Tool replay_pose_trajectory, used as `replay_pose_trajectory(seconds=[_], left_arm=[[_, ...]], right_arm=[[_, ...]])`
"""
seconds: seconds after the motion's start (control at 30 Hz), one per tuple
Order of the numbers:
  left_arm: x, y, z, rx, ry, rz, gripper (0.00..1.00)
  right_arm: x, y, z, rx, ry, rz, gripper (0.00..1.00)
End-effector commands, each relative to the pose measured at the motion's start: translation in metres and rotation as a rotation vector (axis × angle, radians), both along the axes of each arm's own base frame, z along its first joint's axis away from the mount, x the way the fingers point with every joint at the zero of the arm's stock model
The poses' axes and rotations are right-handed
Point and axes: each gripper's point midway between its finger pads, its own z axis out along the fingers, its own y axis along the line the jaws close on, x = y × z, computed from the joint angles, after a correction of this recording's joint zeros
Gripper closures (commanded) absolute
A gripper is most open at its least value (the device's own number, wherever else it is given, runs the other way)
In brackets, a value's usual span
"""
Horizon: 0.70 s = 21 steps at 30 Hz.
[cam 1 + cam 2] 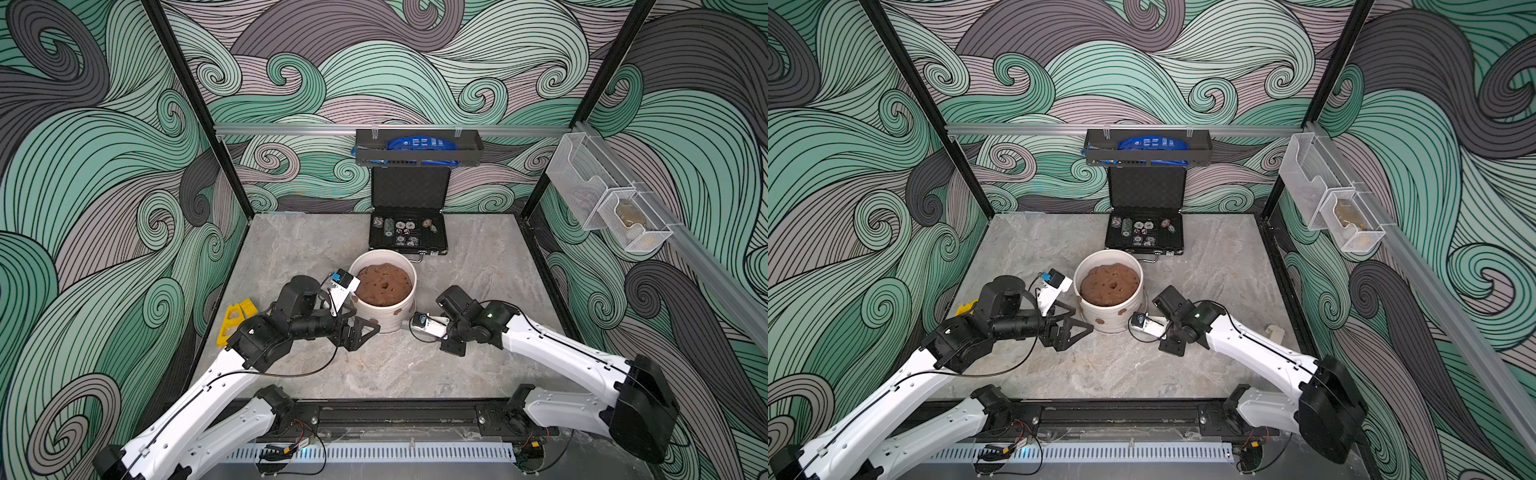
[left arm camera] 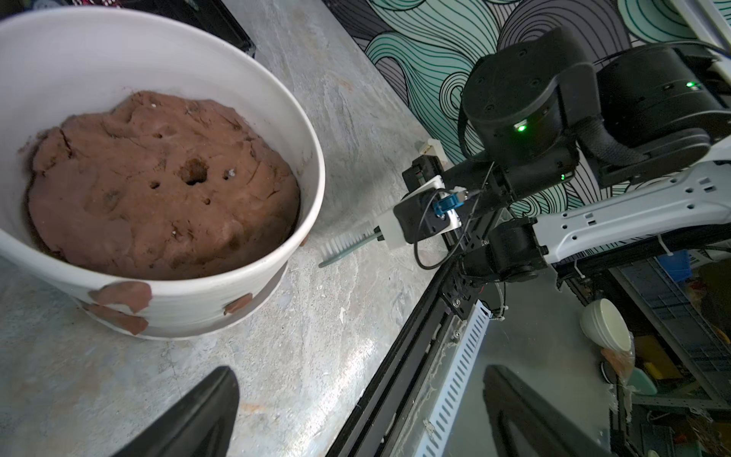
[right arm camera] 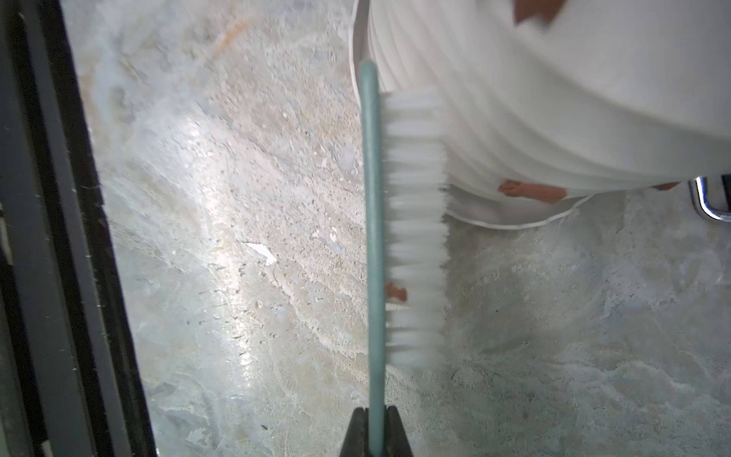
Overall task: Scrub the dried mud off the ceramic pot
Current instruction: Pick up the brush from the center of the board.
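**Item: ceramic pot [image 2: 190,304].** One. It stands mid-table between your two grippers, just in front of the open black case [image 1: 409,232].
- Handling, as a judgement: rigid, likely heavy with the brown mound [image 2: 158,190] filling it, smooth-walled with faint ribbing, and liable to chip.
- A sideways scrub may slide it on the stone table [image 1: 291,249].
- Brace it at the thick rim, not at the wall.

**Item: dried mud [image 2: 122,294].**
- The left wrist view shows three flat patches low on the near wall and a sliver at the wall's edge beside the brush.
- The far side is hidden, so your full count stays open.
- It looks matte and brittle, so expect flakes rather than smears.
- One reddish fleck sits among the bristles in the right wrist view.

**Item: brush [image 3: 374,237].** One, with a green handle and white bristles turned toward the pot's lower wall and just beside it (blur hides whether they touch).

**Item: right gripper [image 3: 374,419].** Clamped on the brush handle at its end.

**Item: left gripper [image 2: 358,374].** Jaws spread wide and empty, near the pot's wall on your left side.
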Motion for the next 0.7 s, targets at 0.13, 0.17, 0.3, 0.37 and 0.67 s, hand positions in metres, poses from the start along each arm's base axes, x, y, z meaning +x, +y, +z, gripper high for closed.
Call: replay_pose_trajectory(seconds=[0.13, 0.17, 0.3, 0.37, 0.67], left_arm=[[0.005, -0.001, 0.035, -0.153, -0.019, 0.085, 0.01], [0.006, -0.001, 0.039, -0.166, -0.013, 0.092, 0.01], [0.007, -0.006, 0.052, -0.242, 0.047, 0.111, 0.01], [0.008, -0.009, 0.061, -0.289, 0.079, 0.121, 0.01], [0.023, -0.005, 0.093, -0.414, 0.139, 0.257, 0.01]], right_arm=[[-0.037, 0.01, 0.05, 0.134, 0.108, 0.073, 1.0], [-0.039, 0.011, 0.056, 0.15, 0.11, 0.078, 1.0], [-0.031, 0.027, 0.093, 0.258, 0.044, 0.077, 1.0], [-0.022, 0.042, 0.12, 0.352, -0.01, 0.079, 1.0], [0.007, 0.088, 0.175, 0.555, -0.043, 0.044, 1.0]])
